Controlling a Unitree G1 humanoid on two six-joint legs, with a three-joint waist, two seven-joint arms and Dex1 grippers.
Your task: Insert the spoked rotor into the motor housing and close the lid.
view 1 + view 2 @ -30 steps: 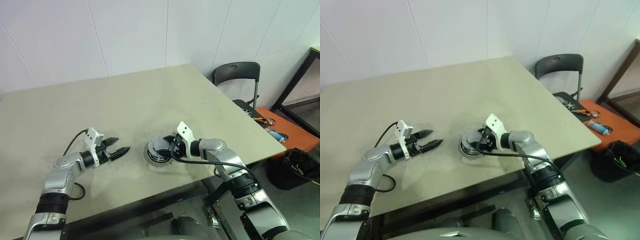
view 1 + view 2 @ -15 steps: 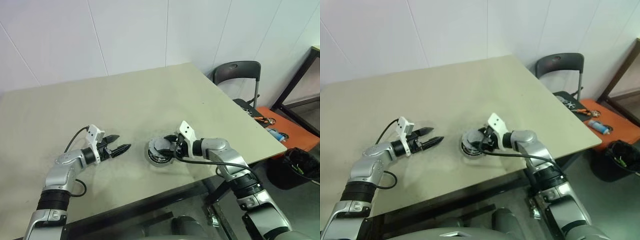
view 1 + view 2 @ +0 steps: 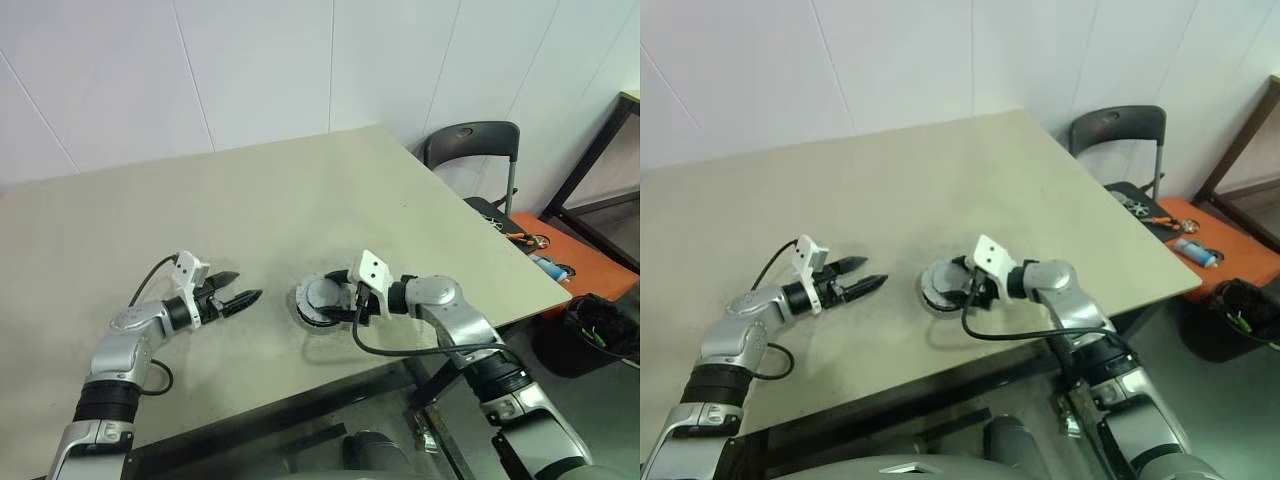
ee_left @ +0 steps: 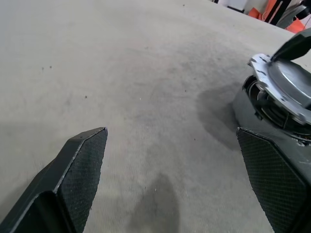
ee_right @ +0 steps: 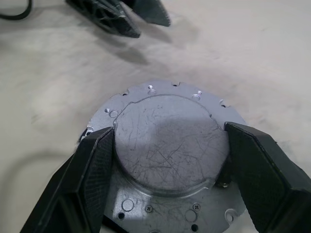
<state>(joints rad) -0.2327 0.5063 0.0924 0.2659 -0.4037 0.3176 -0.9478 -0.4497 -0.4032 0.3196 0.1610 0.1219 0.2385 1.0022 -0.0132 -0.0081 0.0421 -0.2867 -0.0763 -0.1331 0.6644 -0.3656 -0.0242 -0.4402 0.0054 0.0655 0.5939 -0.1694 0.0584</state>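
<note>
The motor housing [image 3: 318, 312] sits on the table near its front edge, with a dark gap under its top showing in the left wrist view [image 4: 262, 104]. A flat silver lid [image 5: 165, 160] with a raised round centre lies on top of it, slightly tilted. My right gripper [image 3: 338, 297] reaches in from the right and is shut on the lid's raised centre, one finger on each side [image 5: 169, 138]. My left gripper [image 3: 243, 287] hovers open a short way to the left of the housing, holding nothing [image 4: 171, 133]. The spoked rotor is hidden.
The beige table [image 3: 250, 200] ends just in front of the housing and to the right. Past its right edge stand a dark chair [image 3: 470, 150], an orange surface with small tools [image 3: 565, 265] and a black bin [image 3: 600, 335].
My right wrist has rolled and the lid has come down flatter over the housing, covering the windings that showed before. The left gripper has kept its place and stayed open.
</note>
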